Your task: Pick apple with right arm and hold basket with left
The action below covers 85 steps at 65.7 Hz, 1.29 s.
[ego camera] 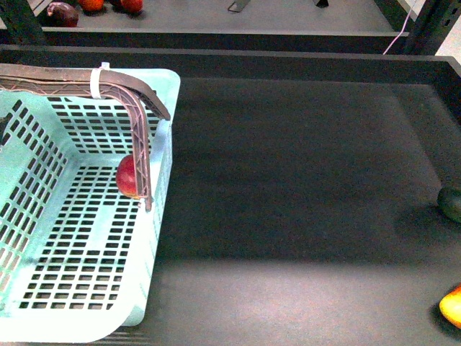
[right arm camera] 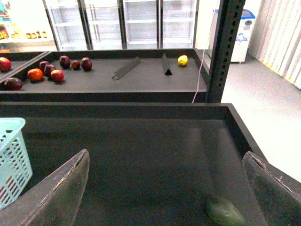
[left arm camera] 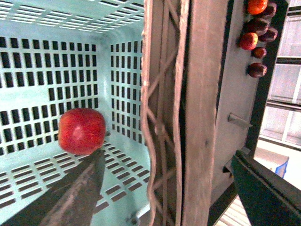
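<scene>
The mint-blue basket (ego camera: 79, 238) stands at the left of the dark tray. Its brown-grey swing handle (ego camera: 137, 108) with a white tie is raised. The red apple (ego camera: 128, 176) lies inside the basket against its right wall, partly behind the handle. In the left wrist view the apple (left arm camera: 82, 130) rests on the slotted floor of the basket (left arm camera: 42, 61). My left gripper (left arm camera: 169, 188) is open, its fingers standing on either side of the handle (left arm camera: 183, 117) without touching it. My right gripper (right arm camera: 169, 188) is open above the bare tray, with nothing between its fingers. Neither arm shows in the front view.
A dark green fruit (ego camera: 452, 203) and a yellow-orange fruit (ego camera: 452, 306) lie at the tray's right edge. The green fruit (right arm camera: 225, 212) lies near my right fingers. On the shelf behind are several dark red and orange fruits (right arm camera: 47, 73) and a yellow one (right arm camera: 182, 60).
</scene>
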Each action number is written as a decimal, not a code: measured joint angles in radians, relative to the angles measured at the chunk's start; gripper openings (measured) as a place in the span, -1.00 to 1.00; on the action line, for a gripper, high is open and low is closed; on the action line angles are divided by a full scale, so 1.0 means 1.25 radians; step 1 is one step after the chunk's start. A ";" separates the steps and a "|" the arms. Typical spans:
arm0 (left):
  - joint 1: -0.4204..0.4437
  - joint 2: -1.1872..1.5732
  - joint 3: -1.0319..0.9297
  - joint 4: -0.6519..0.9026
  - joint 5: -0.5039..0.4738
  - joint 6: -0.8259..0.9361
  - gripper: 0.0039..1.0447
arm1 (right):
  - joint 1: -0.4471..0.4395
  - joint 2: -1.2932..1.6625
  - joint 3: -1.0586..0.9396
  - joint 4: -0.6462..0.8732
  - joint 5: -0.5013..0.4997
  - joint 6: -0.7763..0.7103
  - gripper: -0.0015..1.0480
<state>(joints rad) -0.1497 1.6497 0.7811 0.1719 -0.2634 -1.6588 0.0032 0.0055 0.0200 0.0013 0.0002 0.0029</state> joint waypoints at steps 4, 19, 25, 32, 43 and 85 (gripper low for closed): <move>-0.017 -0.046 0.000 -0.074 -0.013 -0.007 0.87 | 0.000 0.000 0.000 0.000 0.000 0.000 0.83; -0.065 -0.229 0.007 -0.237 -0.084 0.018 0.87 | 0.000 0.000 0.000 0.000 0.000 0.000 0.83; -0.064 -0.240 -0.003 -0.191 -0.063 0.065 0.83 | 0.000 0.000 0.000 0.000 0.000 0.000 0.83; -0.036 -0.254 -0.201 0.301 0.063 0.543 0.42 | 0.000 0.000 0.000 0.000 0.000 0.000 0.83; 0.004 -0.363 -0.351 0.557 0.097 1.150 -0.24 | 0.000 0.000 0.000 0.000 0.000 0.000 0.83; 0.117 -0.697 -0.580 0.437 0.211 1.316 -0.94 | 0.000 0.000 0.000 0.000 0.000 0.000 0.83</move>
<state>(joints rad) -0.0040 0.7780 0.0563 0.7177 0.0002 -0.0135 0.0032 0.0051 0.0200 0.0013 0.0002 0.0029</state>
